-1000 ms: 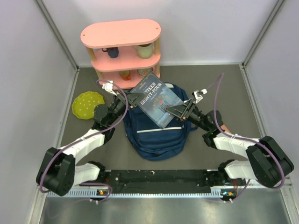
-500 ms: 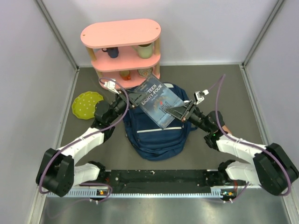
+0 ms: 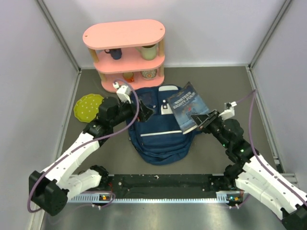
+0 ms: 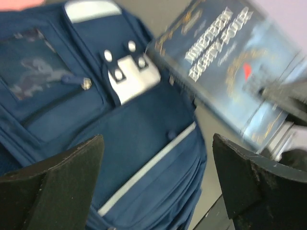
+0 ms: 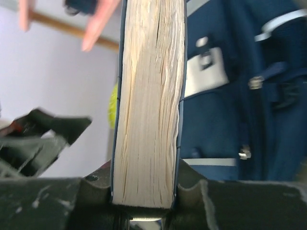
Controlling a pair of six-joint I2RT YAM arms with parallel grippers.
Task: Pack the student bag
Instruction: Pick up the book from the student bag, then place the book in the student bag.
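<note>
The packing was barely under way: the book (image 3: pixel 188 111) was not yet in the bag (image 3: pixel 158 139), and no open mouth showed on the bag in any view, so by my judgement all of the loading was left to do. The bag lay flat in the middle of the counter (image 3: pixel 230 91), front face up, with its white patch (image 4: pixel 132 76) showing and its top end towards the shelf (image 3: pixel 123 34). The right jaws pinched the book by its lower edge, clamped across the thickness of the pages, and held it tilted in the air over the bag's upper right corner, cover up. The left jaws stood spread wide and held nothing, hovering over the upper left part of the bag.

The pink shelf stood at the back of the counter, just beyond the bag's top, with a dark mug (image 3: pixel 114 52) and a pale cup (image 3: pixel 148 51) on its middle level; the things below were too small to tell. A yellow-green plate (image 3: pixel 89 107) lay on the counter to the left, near the left arm (image 3: pixel 81 143). What stood in the way, I judged, was chiefly the closed-looking bag itself: an opening would have to be found or made before the book could go in, and the shelf close behind left little room to work at the top
</note>
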